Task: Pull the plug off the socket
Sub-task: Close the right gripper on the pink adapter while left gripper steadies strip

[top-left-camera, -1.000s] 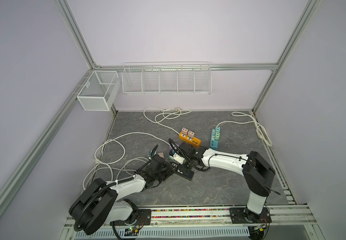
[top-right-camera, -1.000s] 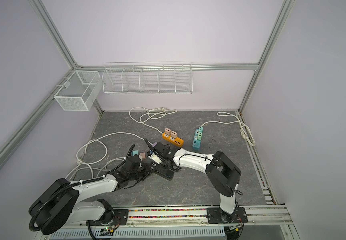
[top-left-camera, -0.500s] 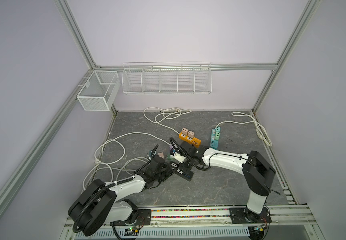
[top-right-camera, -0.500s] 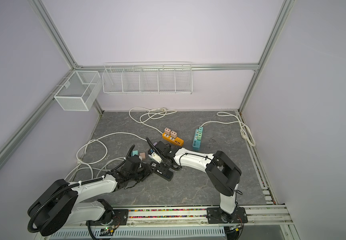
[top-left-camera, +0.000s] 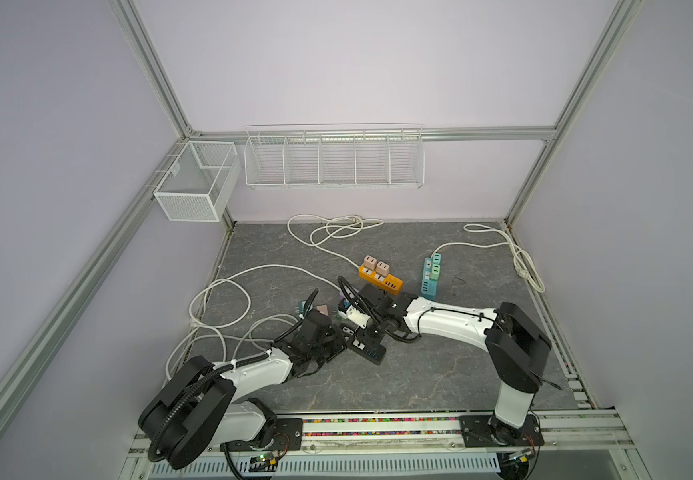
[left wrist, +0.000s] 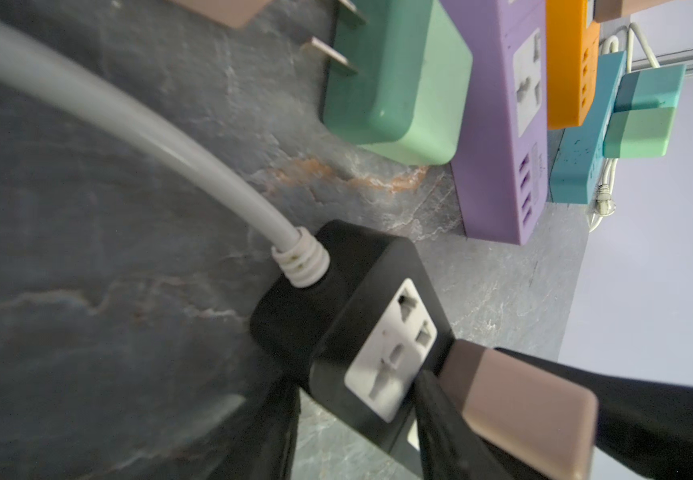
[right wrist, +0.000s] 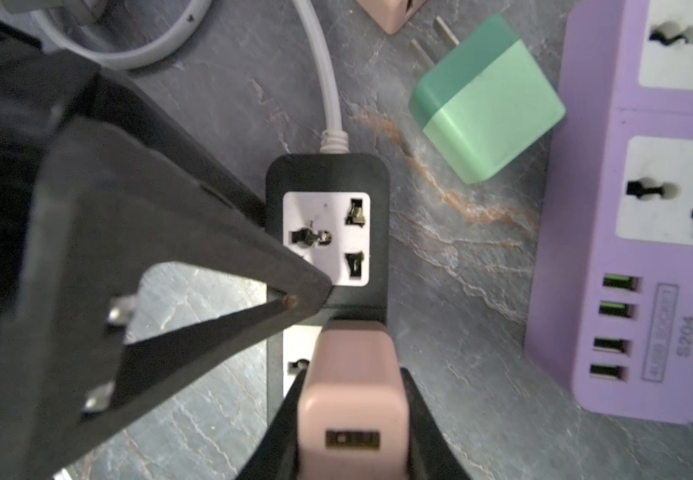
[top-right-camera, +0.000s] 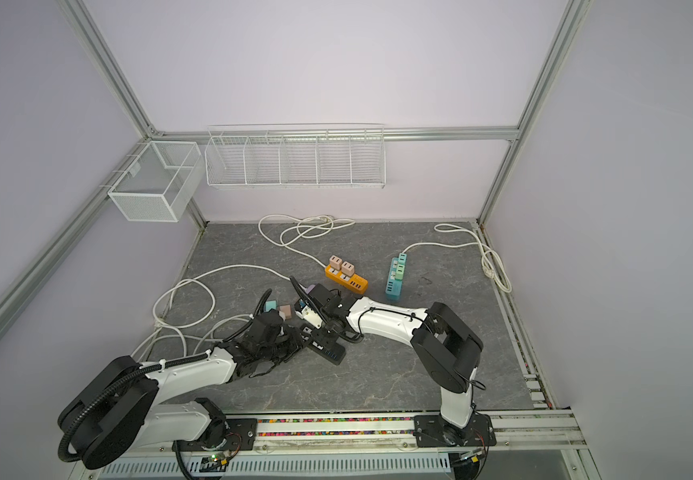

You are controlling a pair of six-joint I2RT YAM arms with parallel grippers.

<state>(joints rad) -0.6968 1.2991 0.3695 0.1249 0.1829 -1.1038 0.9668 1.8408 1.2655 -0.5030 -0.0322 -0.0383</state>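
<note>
The black power strip [top-left-camera: 367, 348] lies near the middle of the worktop [top-left-camera: 440, 374], a little toward 6 o'clock, with its cord end turned toward 10 o'clock. The pink plug [right wrist: 353, 415] stands on the strip's second socket. Its prongs are out of sight, so I cannot tell how deep it sits. The first socket [right wrist: 326, 239], next to the white cord [right wrist: 328, 83], shows its open slots.

The right arm [top-left-camera: 444, 322] reaches in from 3 o'clock. In the right wrist view the right jaws are narrow and clamped on the pink plug, one against each side. The left arm [top-left-camera: 261, 368] comes in from 7 o'clock, and the tip of one left jaw is over the strip's top face, between the two sockets. The left wrist view shows both left jaws, standing apart with the strip's edge between them, but I cannot tell whether they hold the strip.

A loose green plug [right wrist: 486, 116] lies on its side just beside the cord end, prongs showing, at about 10 o'clock from the strip. A purple power strip [right wrist: 644, 270] lies just beyond it, at about 11 o'clock. An orange power strip [top-left-camera: 380, 277] carrying two pink plugs sits at 12 o'clock, and a teal power strip [top-left-camera: 431, 276] at 1 o'clock.
</note>
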